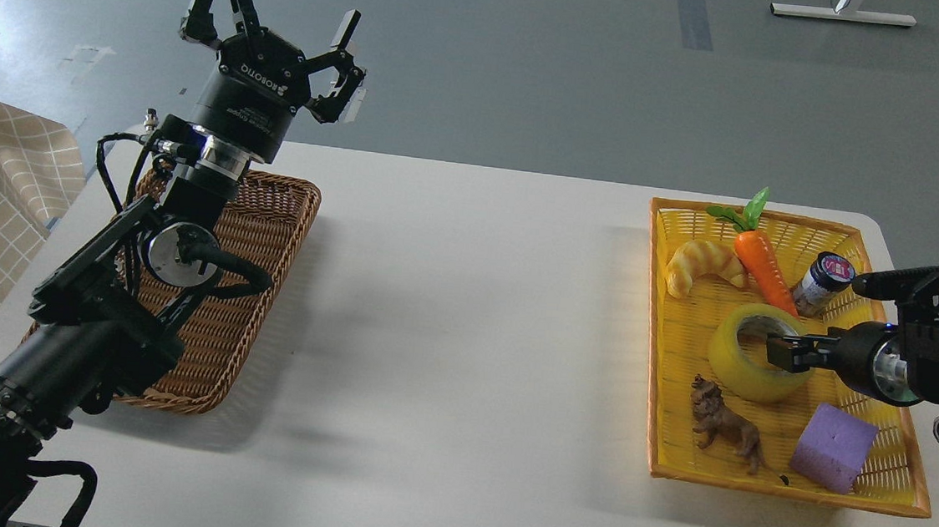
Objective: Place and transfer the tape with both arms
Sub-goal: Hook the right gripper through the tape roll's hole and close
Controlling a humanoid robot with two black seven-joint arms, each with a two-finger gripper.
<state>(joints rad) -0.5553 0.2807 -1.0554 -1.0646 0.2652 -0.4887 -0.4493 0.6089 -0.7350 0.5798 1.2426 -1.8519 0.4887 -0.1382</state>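
**Right gripper at tape roll, left arm waiting**

Left arm's thick base sits nearest; its left gripper (274,34) is raised over the brown wicker basket (271,223), fingers spread, empty. Tape (756,353) lies flat in the yellow tray (762,488), between croissant (704,265) and purple foam cube (834,447). Right gripper (785,353) pinches its wall at the core, apparently clamped. Likely light, rigid, slick film; wall is the sensible hold. White table (463,338), grey floor.

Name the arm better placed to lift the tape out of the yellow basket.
Right. Its gripper is already at the tape in the yellow basket; the left gripper is raised, open, above the brown basket.
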